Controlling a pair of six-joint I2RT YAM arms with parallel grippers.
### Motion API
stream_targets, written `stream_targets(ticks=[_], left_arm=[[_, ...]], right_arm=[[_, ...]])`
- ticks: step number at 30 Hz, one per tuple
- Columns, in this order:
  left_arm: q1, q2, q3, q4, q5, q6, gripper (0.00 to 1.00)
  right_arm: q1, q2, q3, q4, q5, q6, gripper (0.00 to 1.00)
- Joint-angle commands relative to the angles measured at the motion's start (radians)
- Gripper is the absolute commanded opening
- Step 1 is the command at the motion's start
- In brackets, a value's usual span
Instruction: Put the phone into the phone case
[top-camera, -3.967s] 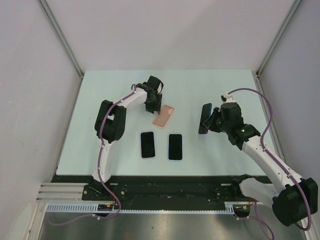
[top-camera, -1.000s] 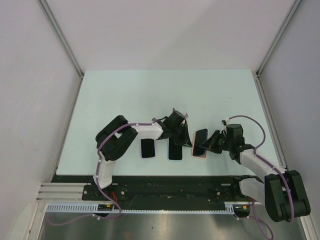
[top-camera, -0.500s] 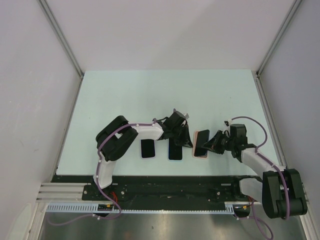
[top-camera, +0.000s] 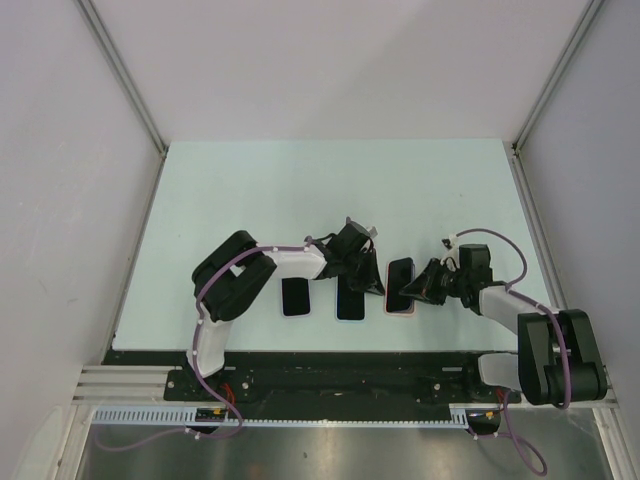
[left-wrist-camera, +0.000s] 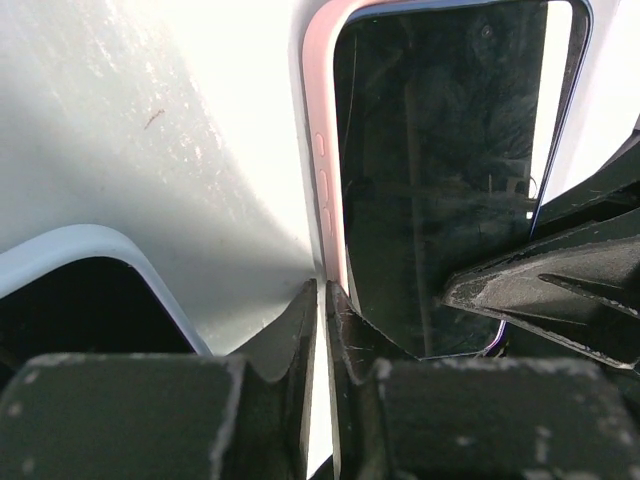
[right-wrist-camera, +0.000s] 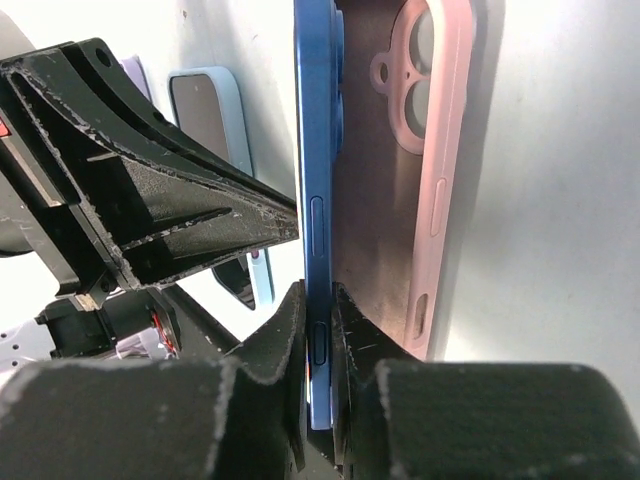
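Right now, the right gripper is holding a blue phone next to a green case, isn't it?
Nearly. The case is pink, not green. The right wrist view shows the right gripper holding the blue phone next to it.

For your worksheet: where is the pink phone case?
Top view: the pink phone case sits right of centre near the table's front edge, between left claw and right claw.

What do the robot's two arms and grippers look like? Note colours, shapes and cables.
Both arms, left arm and right arm, have white tubular links joined by bulky black joints. A purple cable runs along each. The left gripper and right gripper are black; their fingers are rough-textured, tapering wedges.
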Motion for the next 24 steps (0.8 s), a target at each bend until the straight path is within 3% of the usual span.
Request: stream_targets(ticks=[1, 8, 14, 24], left_arm=[[-0.016, 0.011, -0.01, 0.036, 0.012, -0.017, 0.14], [-0.016, -0.003, -0.005, 0.03, 0.007, -0.01, 0.18], [0.001, -0.025, 0.053, -0.058, -0.045, 0.041, 0.25], [0.022, -0.022, 0.136, -0.096, -0.065, 0.065, 0.46]], right_arm=[[0.003, 0.032, 0.004, -0.077, 0.06, -0.024, 0.14], [0.003, -0.005, 0.075, -0.176, 0.132, -0.022, 0.42], [-0.012, -0.059, 0.141, -0.288, 0.211, -0.062, 0.54], [-0.038, -0.042, 0.189, -0.312, 0.256, -0.1, 0.6]])
